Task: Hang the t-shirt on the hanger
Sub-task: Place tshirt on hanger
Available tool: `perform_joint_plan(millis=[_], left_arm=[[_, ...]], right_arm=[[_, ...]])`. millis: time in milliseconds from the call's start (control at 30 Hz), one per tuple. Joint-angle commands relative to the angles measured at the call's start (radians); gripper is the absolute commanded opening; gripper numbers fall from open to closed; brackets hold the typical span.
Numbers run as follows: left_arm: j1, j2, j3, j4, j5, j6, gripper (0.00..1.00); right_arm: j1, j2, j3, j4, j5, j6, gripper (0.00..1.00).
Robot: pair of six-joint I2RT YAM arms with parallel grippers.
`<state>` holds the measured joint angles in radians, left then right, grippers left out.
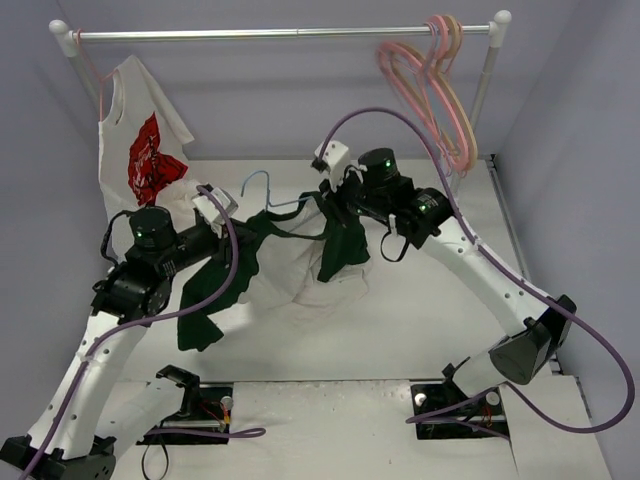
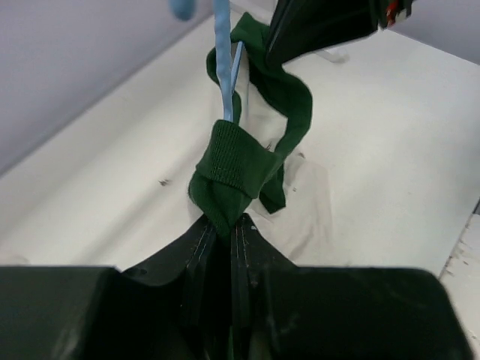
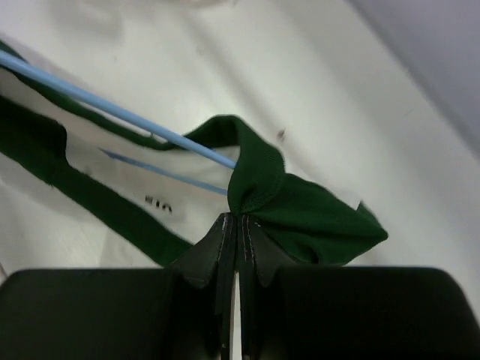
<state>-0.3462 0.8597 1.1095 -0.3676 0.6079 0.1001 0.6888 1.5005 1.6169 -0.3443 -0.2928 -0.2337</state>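
Observation:
The t-shirt (image 1: 290, 285), white with dark green sleeves, hangs bunched above the table between my two grippers. My left gripper (image 1: 240, 222) is shut on a fold of the green neck trim (image 2: 240, 161). My right gripper (image 1: 330, 195) is shut on another green fold (image 3: 315, 214) at the far side of the neck opening. The thin light-blue hanger (image 1: 268, 190) stands between the grippers, hook up. Its wire (image 2: 223, 67) runs down into the collar, and its wire (image 3: 112, 109) passes under the green fold in the right wrist view.
A rail (image 1: 290, 33) crosses the back on two white posts. A white shirt with a red graphic (image 1: 140, 145) hangs at its left end, pink hangers (image 1: 440, 90) at its right. Grey walls close in on both sides of the white table (image 1: 450, 330).

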Motion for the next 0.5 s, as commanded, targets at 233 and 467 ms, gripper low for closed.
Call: perform_joint_plan(millis=[233, 467], left_arm=[[-0.005, -0.011, -0.115, 0.3, 0.118, -0.164, 0.0], [-0.007, -0.011, -0.099, 0.351, 0.133, -0.189, 0.0]], right_arm=[[0.08, 0.002, 0.018, 0.136, -0.166, 0.071, 0.0], [0.179, 0.113, 0.263, 0.036, -0.16, 0.043, 0.0]])
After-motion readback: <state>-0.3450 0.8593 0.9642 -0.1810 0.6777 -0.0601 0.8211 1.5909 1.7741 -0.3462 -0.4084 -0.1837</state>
